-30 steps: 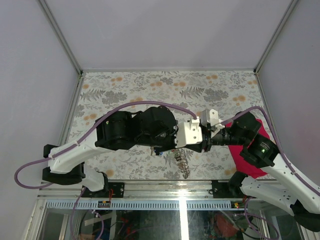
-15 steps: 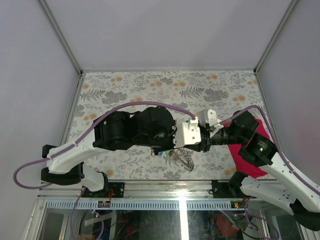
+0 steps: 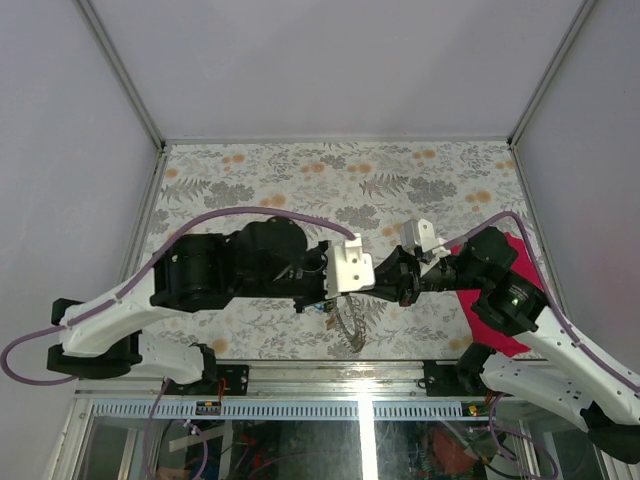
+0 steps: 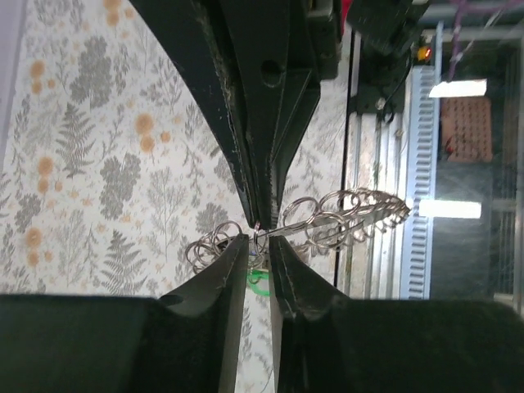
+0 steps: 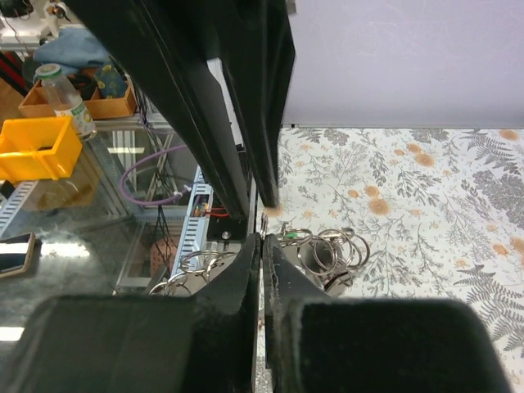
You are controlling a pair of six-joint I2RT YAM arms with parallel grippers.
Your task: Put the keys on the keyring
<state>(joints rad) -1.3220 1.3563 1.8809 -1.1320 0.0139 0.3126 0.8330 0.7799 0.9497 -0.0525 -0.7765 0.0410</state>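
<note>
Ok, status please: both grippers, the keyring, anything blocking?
Right gripper shut, seemingly on the keyring chain. Left gripper jaws slightly apart around the same links. Green key shows just beneath. Nothing in the way.

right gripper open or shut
Shut: the right gripper has its black fingers pressed together in its wrist view; whether they pinch the silvery ring chain cannot tell.

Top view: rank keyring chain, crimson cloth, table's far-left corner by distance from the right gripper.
From the right gripper:
1. keyring chain, at its tips, hanging to the near-left.
2. crimson cloth, on the right.
3. table's far-left corner, farthest.
</note>
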